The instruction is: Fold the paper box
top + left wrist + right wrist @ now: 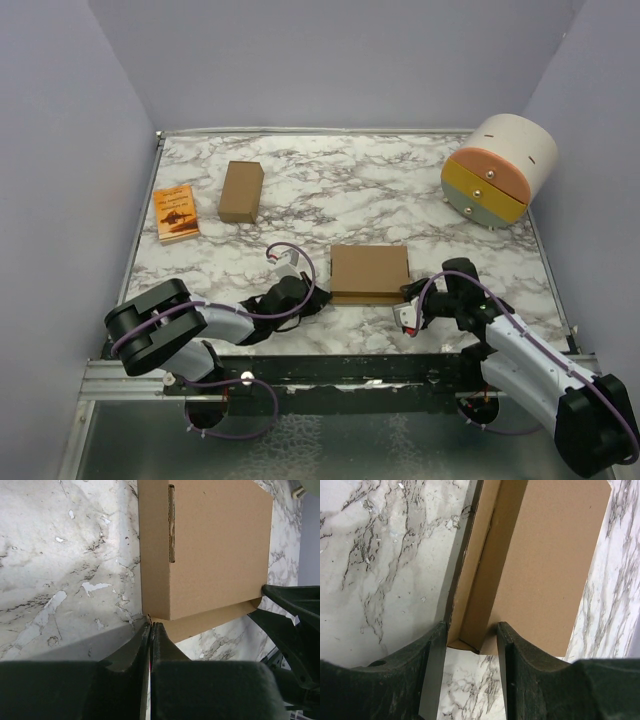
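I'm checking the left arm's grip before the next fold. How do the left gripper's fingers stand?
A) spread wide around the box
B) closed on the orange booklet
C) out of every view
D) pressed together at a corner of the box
D: the left wrist view shows the left gripper with its fingers pressed together, no gap between them, tips at a corner of the paper box.

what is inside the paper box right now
Through the open gap along one side of the paper box, the right wrist view shows only bare brown cardboard walls. The rest of the inside is covered by its top panel.
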Tool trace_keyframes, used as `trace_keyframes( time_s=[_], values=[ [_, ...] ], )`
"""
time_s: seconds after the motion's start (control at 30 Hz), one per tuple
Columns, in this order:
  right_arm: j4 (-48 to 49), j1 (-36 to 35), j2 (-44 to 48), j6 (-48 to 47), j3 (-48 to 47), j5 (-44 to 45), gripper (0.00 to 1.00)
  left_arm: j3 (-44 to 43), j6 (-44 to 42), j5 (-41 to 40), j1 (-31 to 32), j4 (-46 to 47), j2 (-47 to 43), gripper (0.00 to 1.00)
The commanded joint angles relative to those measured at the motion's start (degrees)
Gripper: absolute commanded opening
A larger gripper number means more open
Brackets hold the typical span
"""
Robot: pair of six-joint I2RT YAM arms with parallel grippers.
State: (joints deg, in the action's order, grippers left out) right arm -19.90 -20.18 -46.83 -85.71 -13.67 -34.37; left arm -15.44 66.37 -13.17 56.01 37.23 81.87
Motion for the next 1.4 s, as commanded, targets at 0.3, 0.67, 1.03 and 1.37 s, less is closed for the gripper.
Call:
trace_keyframes(
  time_s=[0.3, 0.67, 1.03, 1.37],
  values=[
    [-2.24, -0.01, 0.32, 2.07, 0.03, 0.34, 0.43, -0.42, -3.8, -1.61, 2.65, 3.81, 2.83, 0.0],
    [-2.21, -0.03, 0.39, 2.4, 0.22, 0.63, 0.43, -1.35, -7.31, -6.23, 5.64, 1.16, 2.5, 0.0],
    [-2.33, -0.03, 0.34, 2.69, 0.14, 1.04, 0.43, -2.71, -10.65, -7.81, 7.77, -1.55, 2.7, 0.0],
    [-2.46, -0.03, 0.52, 2.74, 0.31, 1.15, 0.43, -2.54, -12.75, -7.17, 7.96, -0.27, 2.61, 0.07]
  ],
)
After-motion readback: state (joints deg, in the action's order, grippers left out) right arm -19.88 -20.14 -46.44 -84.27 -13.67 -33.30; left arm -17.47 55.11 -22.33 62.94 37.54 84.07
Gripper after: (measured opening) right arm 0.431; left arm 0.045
